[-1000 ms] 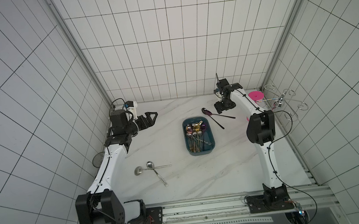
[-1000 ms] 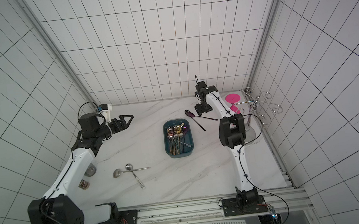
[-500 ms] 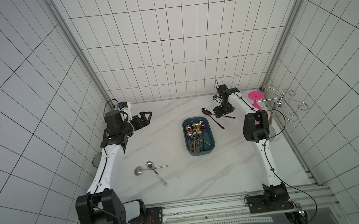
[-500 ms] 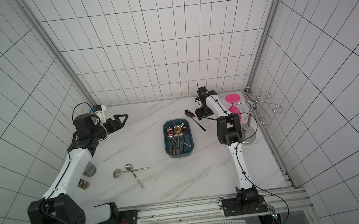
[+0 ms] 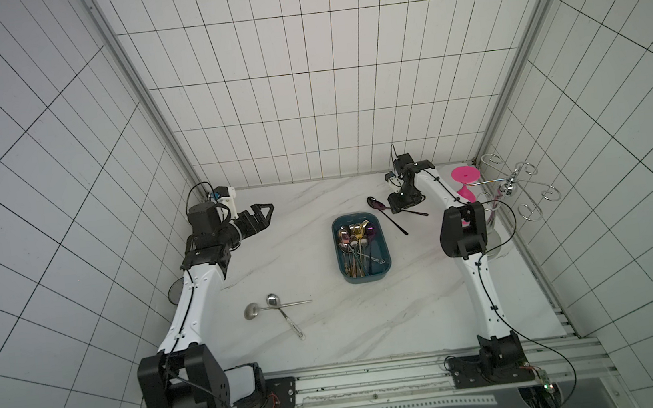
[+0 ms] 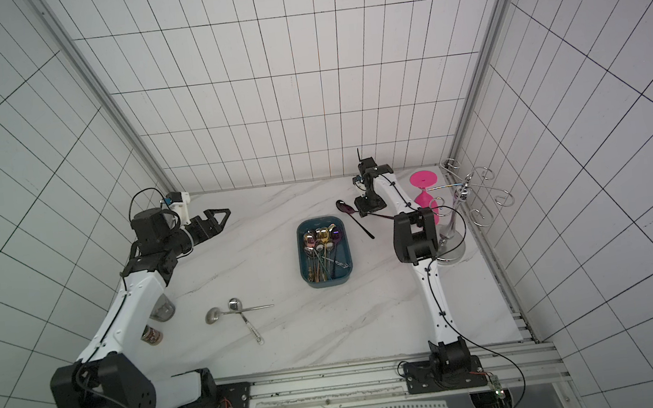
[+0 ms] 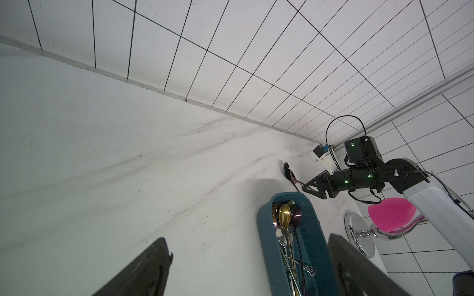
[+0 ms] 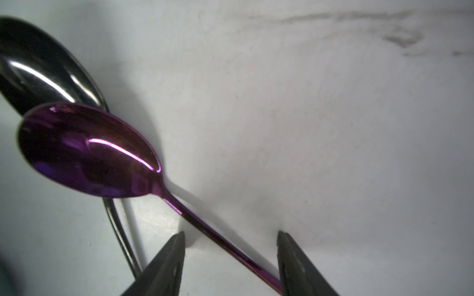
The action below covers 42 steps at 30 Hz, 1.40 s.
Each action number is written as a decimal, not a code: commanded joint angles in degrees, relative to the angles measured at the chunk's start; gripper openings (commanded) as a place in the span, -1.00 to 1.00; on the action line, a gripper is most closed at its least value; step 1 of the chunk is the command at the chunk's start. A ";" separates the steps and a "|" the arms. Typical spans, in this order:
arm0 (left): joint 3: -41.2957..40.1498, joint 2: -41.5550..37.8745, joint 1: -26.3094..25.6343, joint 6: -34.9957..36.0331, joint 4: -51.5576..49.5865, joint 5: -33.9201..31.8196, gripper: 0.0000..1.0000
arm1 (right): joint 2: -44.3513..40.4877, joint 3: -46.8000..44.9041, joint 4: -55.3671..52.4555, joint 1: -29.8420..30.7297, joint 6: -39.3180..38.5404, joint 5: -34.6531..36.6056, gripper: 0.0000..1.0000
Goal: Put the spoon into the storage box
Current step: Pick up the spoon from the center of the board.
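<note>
At the left wall, the left gripper (image 5: pixel 267 216) hangs spread wide and empty above the marble table (image 5: pixel 323 339), with bare stone between it and the centre. Nearer the front, two silver spoons (image 5: pixel 278 306) lie crossed on the table, well apart from everything else. At centre sits the teal storage box (image 5: pixel 368 290), several spoons already inside. There is room on every side except its far right corner, where a black spoon (image 8: pixel 38 66) lies near. The purple spoon (image 8: pixel 89 151) rests outside the box, close to the back wall, its bowl overlapping the black spoon's. The right gripper (image 8: pixel 230 234) is low over its handle, jaws parted and straddling it. One of the fingers (image 8: pixel 295 264) appears to meet the handle, but the grip is not closed. A pink goblet (image 5: pixel 464 174) and a wire rack (image 5: pixel 524 191) crowd the right wall.
</note>
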 commanded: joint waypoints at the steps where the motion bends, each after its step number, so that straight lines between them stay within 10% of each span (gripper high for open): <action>1: -0.20 -0.42 0.27 0.15 1.47 -0.60 0.95 | 2.28 -0.09 -1.88 0.23 -0.21 -0.26 0.12; 17: -0.56 -0.81 0.27 -0.02 1.82 -0.86 0.95 | -0.93 -7.13 -2.86 0.19 0.89 5.12 -0.84; 42: -1.26 -1.93 0.42 0.12 2.54 -1.22 0.95 | -22.14 -29.69 4.16 2.33 11.63 4.82 -1.00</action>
